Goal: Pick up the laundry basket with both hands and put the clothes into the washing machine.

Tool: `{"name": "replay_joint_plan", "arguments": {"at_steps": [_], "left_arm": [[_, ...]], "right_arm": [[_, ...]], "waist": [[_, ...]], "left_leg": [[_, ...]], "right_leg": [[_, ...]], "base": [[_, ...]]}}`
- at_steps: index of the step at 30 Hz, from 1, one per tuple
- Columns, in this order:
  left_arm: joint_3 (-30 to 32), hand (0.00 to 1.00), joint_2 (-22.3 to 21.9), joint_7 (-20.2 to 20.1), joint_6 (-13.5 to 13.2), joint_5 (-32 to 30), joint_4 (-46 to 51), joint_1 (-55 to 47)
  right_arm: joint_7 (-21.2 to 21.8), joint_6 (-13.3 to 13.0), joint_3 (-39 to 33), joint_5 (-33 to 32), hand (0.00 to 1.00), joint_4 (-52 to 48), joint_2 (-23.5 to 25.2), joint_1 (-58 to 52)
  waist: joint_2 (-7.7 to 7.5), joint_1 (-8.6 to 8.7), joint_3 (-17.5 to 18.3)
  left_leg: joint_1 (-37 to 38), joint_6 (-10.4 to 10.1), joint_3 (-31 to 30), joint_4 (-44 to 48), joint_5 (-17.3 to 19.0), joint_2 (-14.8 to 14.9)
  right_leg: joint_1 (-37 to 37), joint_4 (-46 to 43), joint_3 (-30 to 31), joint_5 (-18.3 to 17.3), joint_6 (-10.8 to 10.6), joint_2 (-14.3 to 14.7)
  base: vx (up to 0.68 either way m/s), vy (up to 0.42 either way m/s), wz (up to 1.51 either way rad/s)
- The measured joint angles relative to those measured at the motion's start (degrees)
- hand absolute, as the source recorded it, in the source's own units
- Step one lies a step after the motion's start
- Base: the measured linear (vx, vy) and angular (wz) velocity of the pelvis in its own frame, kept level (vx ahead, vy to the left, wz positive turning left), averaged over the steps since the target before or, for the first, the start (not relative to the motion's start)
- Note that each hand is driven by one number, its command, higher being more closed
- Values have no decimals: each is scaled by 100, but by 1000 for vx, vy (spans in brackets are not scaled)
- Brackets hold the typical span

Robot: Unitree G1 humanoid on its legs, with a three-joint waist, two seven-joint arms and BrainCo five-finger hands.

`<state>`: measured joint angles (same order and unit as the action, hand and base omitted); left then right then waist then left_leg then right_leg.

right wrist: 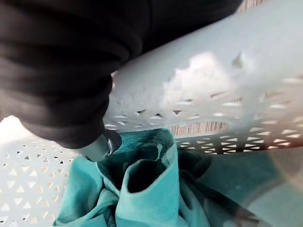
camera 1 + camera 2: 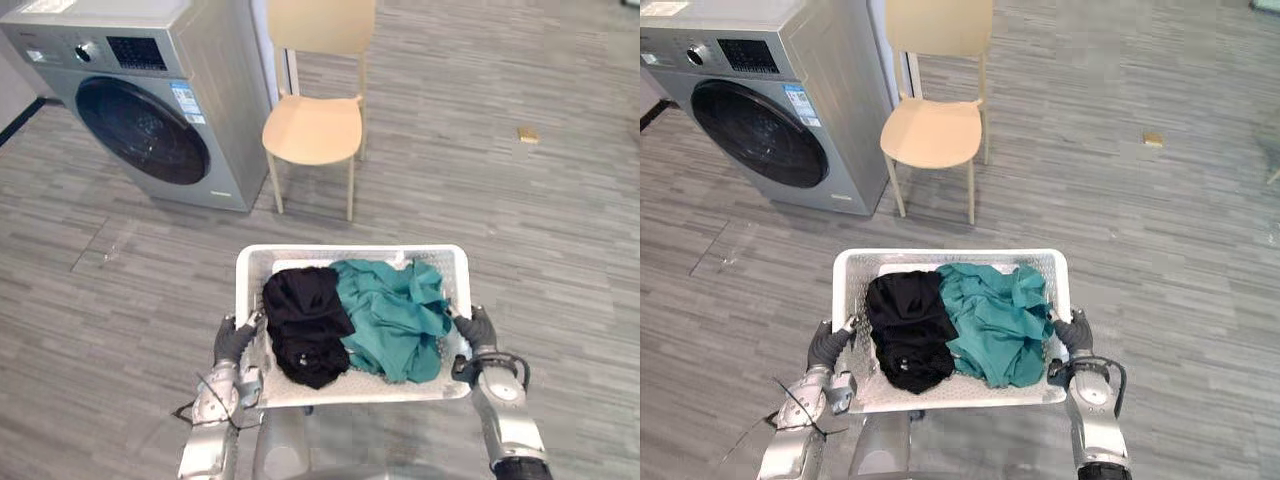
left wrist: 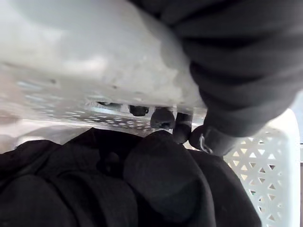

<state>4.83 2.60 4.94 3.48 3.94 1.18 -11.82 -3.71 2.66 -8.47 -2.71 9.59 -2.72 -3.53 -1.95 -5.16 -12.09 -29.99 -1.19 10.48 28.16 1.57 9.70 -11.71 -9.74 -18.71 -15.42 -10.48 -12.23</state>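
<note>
Both hands are clenched on the basket (image 2: 350, 252), which sits level between the arms, low and central in the head views and well short of the washer (image 2: 200, 60).

Far left, at the top, the washer stands on the grey plank floor (image 2: 560, 230) with its round dark door (image 2: 140, 130) closed. Just right of it is a pale wooden chair (image 2: 312, 130), its seat turned toward the robot. Further right, well apart, a small tan scrap (image 2: 527, 134) lies on the floor.

Nearer, the left hand (image 2: 233, 340) grasps the left rim of the white perforated basket. In its wrist view the dark fingertips (image 3: 162, 118) curl under the rim and show against the inner wall. Next comes the black garment (image 2: 305, 320), bunched in the left half of the basket. Touching it, the teal garment (image 2: 395, 315) fills the right half and reaches up to the far wall. At the right rim the right hand (image 2: 477, 328) holds on in the same way. Its wrist view shows one dark-gloved finger (image 1: 102, 144) hooked over the edge, its tip resting on the teal cloth.
</note>
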Motion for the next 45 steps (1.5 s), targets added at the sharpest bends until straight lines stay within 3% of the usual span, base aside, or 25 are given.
{"name": "replay_joint_plan", "arguments": {"at_steps": [3, 5, 6, 8, 11, 13, 14, 15, 16, 18, 20, 21, 23, 25, 28, 29, 30, 31, 32, 35, 36, 38, 40, 42, 45], "left_arm": [[39, 100, 8, 29, 2, 12, 5, -20], [28, 100, 116, 36, 1, 12, 89, -153], [27, 100, 164, 42, 1, 6, 216, -223], [20, 100, 287, 55, -1, 3, 355, -254], [29, 100, 291, 56, -16, 5, 368, -235], [5, 100, 287, 48, -15, 4, 367, -165], [7, 100, 267, 48, -16, 5, 363, -129], [7, 100, 230, 49, -11, -12, 300, -94], [20, 100, 109, 57, -4, -18, 224, -64], [-19, 100, 30, 55, -4, -34, 215, -55], [-30, 100, -68, 50, -4, -69, 142, 6], [-27, 100, -103, 50, 0, -69, 79, 31], [-104, 100, -117, 42, -20, -70, 81, 171], [-78, 100, -115, 42, -26, -70, 81, 294], [-21, 100, -113, 42, -29, -75, 83, 366], [14, 100, -113, 44, -29, -100, 97, 371], [41, 100, -135, 45, -29, -134, 110, 350], [51, 100, -141, 52, -35, -140, 110, 341], [140, 100, -7, 71, -23, -207, 79, 407], [386, 100, 44, 219, -28, -235, 132, 451], [409, 100, 42, 271, -35, -235, 247, 416], [400, 100, 71, 270, -48, -242, 360, 405], [386, 100, 154, 270, -43, -240, 362, 343], [297, 100, 285, 269, -16, -241, 359, 267], [264, 100, 404, 285, -2, -239, 241, 240]], "right_arm": [[10, 8, 7, 8, 100, 96, 8, 194], [14, 6, 23, 9, 100, 240, 104, 206], [17, 6, 29, 10, 100, 340, 195, 276], [16, -10, 29, 10, 100, 345, 279, 316], [14, -11, 15, 11, 100, 315, 273, 330], [4, -11, -13, 9, 100, 286, 216, 339], [-2, -12, -18, 10, 100, 244, 203, 347], [-16, -11, 8, 11, 100, 244, 157, 318], [-23, -7, 22, 55, 100, 233, 87, 351], [-26, -7, 24, 53, 100, 221, -6, 351], [-34, -3, 14, 53, 100, 72, -108, 296], [-44, -4, 31, 51, 100, -55, -134, 211], [-139, -7, -9, 50, 100, -380, -137, 72], [-158, -19, -17, 39, 100, -481, -137, 98], [-148, -19, -10, 4, 100, -482, -131, 174], [-126, -19, 9, 3, 100, -482, -130, 197], [-116, -20, 37, -5, 100, -481, -143, 191], [-115, -35, 49, -7, 100, -427, -134, 211], [-145, -39, 53, -9, 100, -304, 15, 261], [-124, -40, 272, -3, 100, -142, 49, 683], [-113, -43, 282, -1, 100, -133, 65, 776], [-130, -112, 256, -2, 100, -124, 124, 794], [-126, -117, 281, 8, 100, -64, 164, 786], [-131, -115, 277, 19, 100, 213, 236, 791], [-126, -101, 387, 21, 100, 362, 256, 808]], "waist": [[-46, -39, -32], [-34, -35, -55], [1, -25, -73], [67, 8, -112], [138, 153, -149], [144, 235, -148], [144, 312, -148], [211, 390, -131], [435, 353, -123], [581, 405, -82], [779, 417, -115], [816, 384, -110], [791, 275, -110], [757, 262, -113], [669, 140, -129], [611, 62, -114], [654, 40, -68], [605, 10, -76], [272, 72, 22], [145, -39, 19], [141, -101, 22], [193, -181, 22], [73, -189, 12], [-6, -145, 1], [13, -47, -8]], "left_leg": [[94, 108, 44, 969, 968, -107], [787, 267, 298, 1023, 1421, -137], [1097, 315, 420, 921, 1521, -62], [1665, 314, 605, 516, 1592, -19], [2413, 203, 896, -83, 1662, -45], [2615, 127, 1013, -214, 1707, -41], [2699, 8, 1008, -209, 1783, -36], [2952, -296, 821, -109, 2049, 31], [3119, -414, 599, -2, 2135, 251], [3050, -512, 305, 695, 2044, 461], [2569, -368, 111, 2150, 1334, 948], [2298, -199, 134, 2876, 640, 1222], [1571, 116, 420, 3981, 726, 1565], [1106, 141, 715, 3774, 990, 1516], [728, 16, 796, 2087, 1163, 1150], [652, -86, 680, 1043, 1062, 905], [737, -244, 461, -237, 483, 711], [796, -20, 416, -357, -233, 622], [791, 108, 446, -380, -216, 310], [685, 383, 377, -7, -1, 190], [718, 342, 351, 126, 138, 146], [900, 165, 324, 81, 579, 118], [1147, 173, 478, -22, 789, 70], [1524, 285, 630, -305, 861, -71], [1829, 415, 697, -608, 807, -88]], "right_leg": [[358, -1692, 333, 211, -35, -430], [1054, -3716, 708, 1089, 58, -852], [1508, -4504, 713, 1027, 150, -855], [2268, -5221, 445, 691, 621, -771], [3081, -4168, -241, 343, 912, -497], [3295, -2487, -491, 419, 948, -296], [3314, -1367, -462, 709, 987, -166], [3233, -1010, -184, 1746, 1081, 114], [3219, -1518, -145, 1412, 1108, 226], [3082, -1979, -217, 868, 1105, 327], [2613, -1970, -393, 561, 1143, 561], [2330, -1790, -441, 509, 1180, 654], [1659, -1161, -427, 472, 1161, 758], [1281, -763, -445, 517, 1086, 722], [897, -498, -496, 527, 954, 518], [772, -484, -501, 467, 688, 319], [617, -485, -509, 364, 384, 244], [512, -481, -471, 279, 180, 205], [502, -330, -507, 321, 162, -42], [287, 120, -635, 773, 57, 26], [223, 41, -678, 884, -45, -36], [383, -613, -634, 892, -52, -154], [919, -1879, -480, 998, 94, -566], [1561, -3131, -287, 1654, 380, -1023], [1967, -3476, -367, 876, 553, -932]], "base": [[542, 293, 10], [562, 250, -23], [561, 175, -59], [435, 98, -57], [433, 4, -38], [382, -37, -6], [556, -107, 23], [800, -181, 12], [731, -199, 2], [545, -191, -2], [438, -161, 2], [402, -88, -5], [446, -35, -2], [382, 45, 10], [375, 181, 0], [356, 295, -6], [370, 318, -4], [384, 281, 31], [366, 233, 39], [294, 155, 25], [240, 124, 8], [162, 162, -2], [109, 143, -19], [139, 127, -20], [142, 68, -12]]}}
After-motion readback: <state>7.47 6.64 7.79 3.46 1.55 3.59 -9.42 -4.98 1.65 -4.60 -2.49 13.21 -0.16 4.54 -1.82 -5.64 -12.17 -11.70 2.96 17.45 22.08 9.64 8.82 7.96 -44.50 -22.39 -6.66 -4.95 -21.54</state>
